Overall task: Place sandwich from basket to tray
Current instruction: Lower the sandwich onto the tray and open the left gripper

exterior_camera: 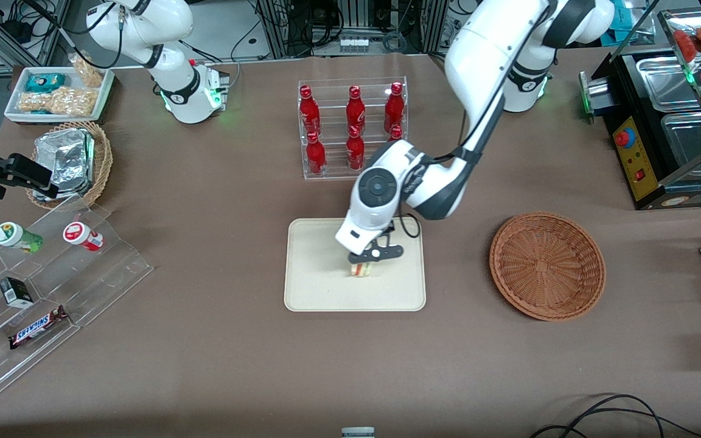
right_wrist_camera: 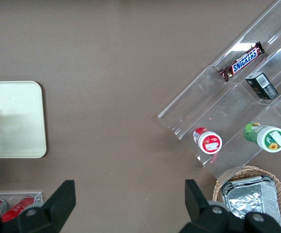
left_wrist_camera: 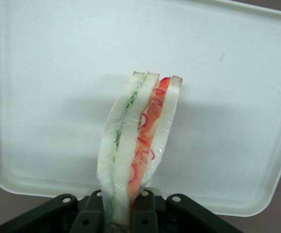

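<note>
My gripper [exterior_camera: 367, 260] hangs over the middle of the cream tray [exterior_camera: 320, 292], shut on the sandwich [exterior_camera: 360, 270]. In the left wrist view the sandwich [left_wrist_camera: 138, 145] is a wrapped wedge of pale bread with green and red-orange layers, pinched at its base between the dark fingers [left_wrist_camera: 143, 213], its tip pointing at the tray [left_wrist_camera: 48, 87] below. Whether it touches the tray I cannot tell. The reddish-brown wicker basket [exterior_camera: 547, 265] sits empty beside the tray, toward the working arm's end of the table.
A clear rack of red bottles [exterior_camera: 353, 126] stands just farther from the front camera than the tray. Toward the parked arm's end are a stepped acrylic shelf with snacks [exterior_camera: 40, 286], a tan basket with foil packets [exterior_camera: 73, 161] and a white snack tray [exterior_camera: 58, 92]. A black appliance [exterior_camera: 661, 121] stands toward the working arm's end.
</note>
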Controlling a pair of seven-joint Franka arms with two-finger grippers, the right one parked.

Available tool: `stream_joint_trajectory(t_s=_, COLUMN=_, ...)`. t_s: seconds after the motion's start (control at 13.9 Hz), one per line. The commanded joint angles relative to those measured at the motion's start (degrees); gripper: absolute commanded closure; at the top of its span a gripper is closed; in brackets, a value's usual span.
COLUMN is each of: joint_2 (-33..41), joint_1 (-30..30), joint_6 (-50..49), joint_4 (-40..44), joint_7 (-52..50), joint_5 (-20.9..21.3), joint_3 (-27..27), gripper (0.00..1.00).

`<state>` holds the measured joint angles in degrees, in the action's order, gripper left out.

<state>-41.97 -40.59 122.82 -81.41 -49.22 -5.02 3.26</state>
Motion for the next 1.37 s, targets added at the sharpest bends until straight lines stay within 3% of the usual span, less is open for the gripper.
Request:
stream_joint_trajectory(t_s=0.0, joint_2=-3.9, joint_1=-1.2, joint_6=0.6, joint_4=5.2, joint_7=-2.1, joint_5=1.2, joint_3=-1.1, gripper=0.98)
stream_joint_trajectory(t_s=0.36, joint_2=-6.4, joint_1=-1.3, joint_6=3.5, joint_4=6.9, joint_7=-3.7, joint_5=3.9, joint_3=-1.1, gripper=0.94)
stream_joint_trajectory(t_s=0.43, joint_2=-6.4, joint_1=-1.3, joint_6=3.6, joint_4=6.8, joint_7=-4.2, joint_5=4.2, joint_3=-1.1, gripper=0.81)
stream_joint_trajectory(t_s=0.5, joint_2=-6.4, joint_1=-1.3, joint_6=3.7, joint_4=6.7, joint_7=-4.3, joint_5=4.3, joint_3=-1.1, gripper=0.08)
stream_joint_trajectory(t_s=0.58, joint_2=-5.9, joint_1=-1.4, joint_6=3.7, joint_4=6.3, joint_7=-4.6, joint_5=4.5, joint_3=-1.1, gripper=0.00)
stream_joint_trajectory(t_s=0.72, joint_2=-3.5, joint_1=-1.2, joint_6=3.0, joint_4=5.5, joint_7=-4.6, joint_5=4.8, joint_3=-1.1, gripper=0.00)
stream_joint_trajectory(t_s=0.86, joint_2=3.6, joint_1=-1.0, joint_6=-0.8, joint_4=1.8, joint_7=-4.5, joint_5=4.7, joint_3=-1.1, gripper=0.00)
stream_joint_trajectory(t_s=1.01, joint_2=11.0, joint_1=-0.9, joint_6=-12.1, joint_4=1.3, joint_7=-4.1, joint_5=4.8, joint_3=-1.2, gripper=0.00)
stream_joint_trajectory(t_s=1.23, joint_2=17.7, joint_1=-0.3, joint_6=-23.1, joint_4=1.0, joint_7=-3.6, joint_5=11.4, joint_3=-1.8, gripper=0.00)
stream_joint_trajectory(t_s=1.3, joint_2=17.6, joint_1=-0.1, joint_6=-26.0, joint_4=1.4, joint_7=-6.2, joint_5=11.4, joint_3=-2.0, gripper=0.00)
